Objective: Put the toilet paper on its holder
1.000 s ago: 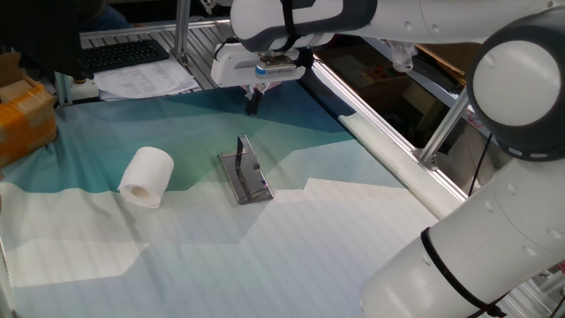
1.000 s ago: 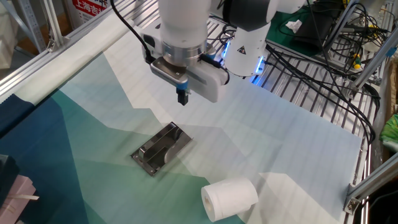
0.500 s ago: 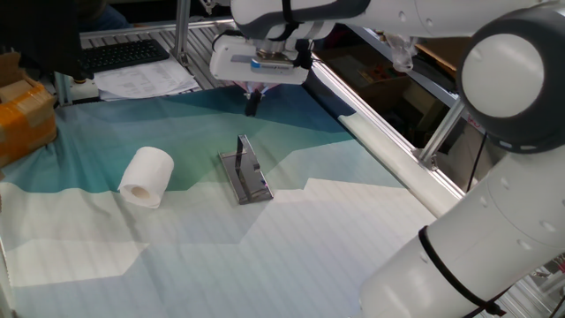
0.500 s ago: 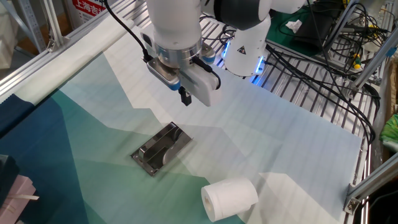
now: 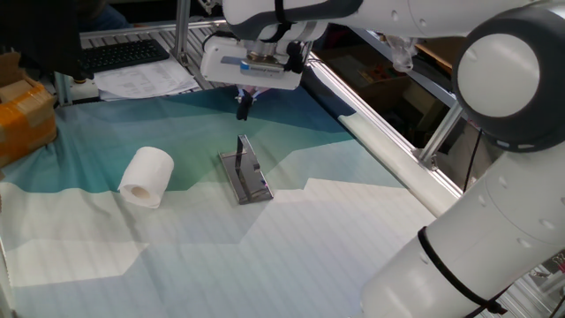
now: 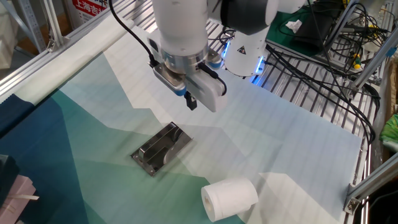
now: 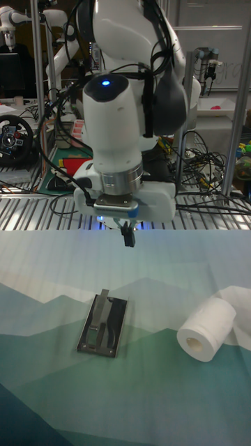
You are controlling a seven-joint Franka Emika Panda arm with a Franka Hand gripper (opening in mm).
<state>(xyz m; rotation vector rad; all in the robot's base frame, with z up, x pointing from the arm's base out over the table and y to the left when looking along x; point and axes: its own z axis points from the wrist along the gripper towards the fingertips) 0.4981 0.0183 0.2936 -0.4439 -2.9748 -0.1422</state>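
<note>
The toilet paper (image 5: 147,176) (image 6: 229,197) (image 7: 208,329) is a white roll lying on its side on the cloth, its hollow core facing outward. The holder (image 5: 244,172) (image 6: 161,148) (image 7: 103,324) is a grey metal base plate with a thin bar, standing near the middle of the cloth. My gripper (image 5: 243,106) (image 6: 191,101) (image 7: 127,237) hangs in the air above and just behind the holder, well away from the roll. Its two dark fingers are pressed together with nothing between them.
The table is covered by a teal, green and white cloth (image 5: 221,256). Cardboard boxes (image 5: 22,115) sit at one corner, a keyboard and papers (image 5: 132,66) lie beyond the far edge. Aluminium frame rails (image 5: 388,146) border the table, with cables (image 6: 323,56) behind.
The gripper has shifted a little sideways above the holder, toward the roll's side, and turned slightly at the wrist. The roll and the holder have not moved.
</note>
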